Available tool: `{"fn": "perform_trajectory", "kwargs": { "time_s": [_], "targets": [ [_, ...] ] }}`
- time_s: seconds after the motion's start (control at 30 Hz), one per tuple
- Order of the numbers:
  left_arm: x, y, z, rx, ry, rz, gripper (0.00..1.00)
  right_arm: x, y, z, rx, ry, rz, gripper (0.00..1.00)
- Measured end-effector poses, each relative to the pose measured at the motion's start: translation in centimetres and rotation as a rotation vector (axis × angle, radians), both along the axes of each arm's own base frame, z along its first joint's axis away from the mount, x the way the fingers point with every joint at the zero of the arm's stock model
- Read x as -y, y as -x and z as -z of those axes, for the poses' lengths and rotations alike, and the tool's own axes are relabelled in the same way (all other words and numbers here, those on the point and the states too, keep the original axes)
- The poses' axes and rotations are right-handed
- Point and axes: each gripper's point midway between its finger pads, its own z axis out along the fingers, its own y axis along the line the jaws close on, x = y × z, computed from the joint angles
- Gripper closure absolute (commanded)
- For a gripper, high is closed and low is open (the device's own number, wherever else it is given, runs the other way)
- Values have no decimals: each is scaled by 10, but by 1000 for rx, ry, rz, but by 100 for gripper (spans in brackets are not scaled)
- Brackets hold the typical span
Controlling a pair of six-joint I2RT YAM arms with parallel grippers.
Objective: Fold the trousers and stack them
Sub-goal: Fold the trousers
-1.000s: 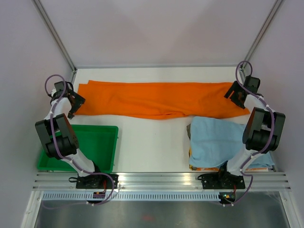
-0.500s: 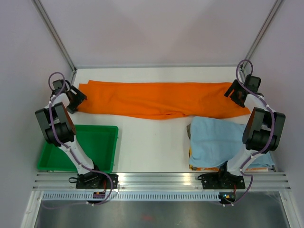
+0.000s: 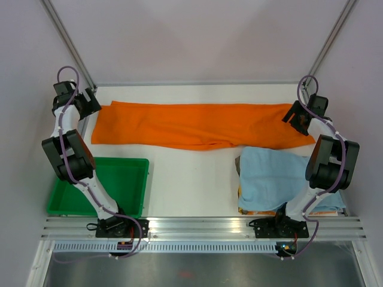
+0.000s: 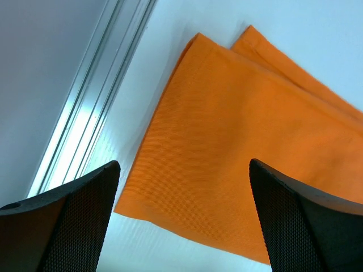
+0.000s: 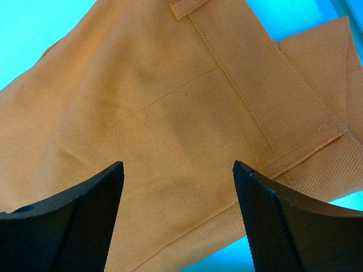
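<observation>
White table (image 3: 191,173) under everything, and along its far side the trousers (image 3: 191,124) lie flat in one long orange strip, long axis running left to right across almost the whole width. The waist end is at the table's right, where the right wrist view shows the waistband and a belt loop. The hem end is at the table's left, and the left wrist view shows one layer lying on another there, edges slightly offset.

Next in size, the blue cloth (image 3: 272,176) sits on the table's near-right part, its far edge meeting the trousers. A green tray (image 3: 119,159) takes the near-left corner, apart from the trousers.

Now the arms. The left gripper (image 3: 88,103) hangs at the table's far-left corner, jaws spread wide and gripping nothing. The hem end lies just to its right, framed between its fingers. The right gripper (image 3: 296,113) is over the waist end at the table's far right, jaws also wide, fabric beneath but nothing pinched.

So each arm has its own end of the strip, left nearer the hems, right nearer the waist. By my reading, the next move is a pinch on those ends to fold the strip along its length.
</observation>
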Motion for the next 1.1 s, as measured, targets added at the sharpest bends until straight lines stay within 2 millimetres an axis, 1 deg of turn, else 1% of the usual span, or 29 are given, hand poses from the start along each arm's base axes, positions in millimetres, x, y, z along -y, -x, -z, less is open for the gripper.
{"fn": "perform_trajectory", "kwargs": {
  "time_s": [0.1, 0.2, 0.27, 0.43, 0.5, 0.63, 0.77, 0.93, 0.97, 1.03, 1.07, 1.1],
  "targets": [
    [1, 1, 5, -18, -35, 75, 0, 0, -1, 5, -11, -4, 0, 16],
    [4, -2, 20, -39, -45, 140, 1, 0, -1, 8, -21, -7, 0, 16],
    [5, -4, 38, -63, -40, 177, 1, 0, 0, 9, -25, -6, -1, 16],
    [9, 0, 95, -166, -5, 243, 1, 1, 1, 8, -34, 0, -2, 16],
    [9, 1, 106, -187, -7, 263, 2, 2, 1, 7, -35, 1, -1, 16],
    [10, -4, 99, -175, -27, 305, 2, 2, 1, 7, -38, 2, -2, 16],
    [15, -3, 108, -208, -41, 350, 6, 1, 3, 8, -47, 0, -2, 16],
    [23, -8, 111, -220, -65, 398, 11, 4, 5, 7, -58, 15, 5, 16],
    [24, -10, 111, -224, -74, 407, 17, 5, 6, 7, -61, 19, 8, 16],
    [27, -13, 112, -229, -93, 422, 26, 6, 8, 5, -65, 28, 11, 16],
    [30, -15, 112, -231, -101, 432, 33, 6, 9, 4, -67, 32, 11, 15],
    [32, -17, 112, -233, -106, 442, 36, 7, 9, 3, -66, 37, 13, 15]
  ]
}}
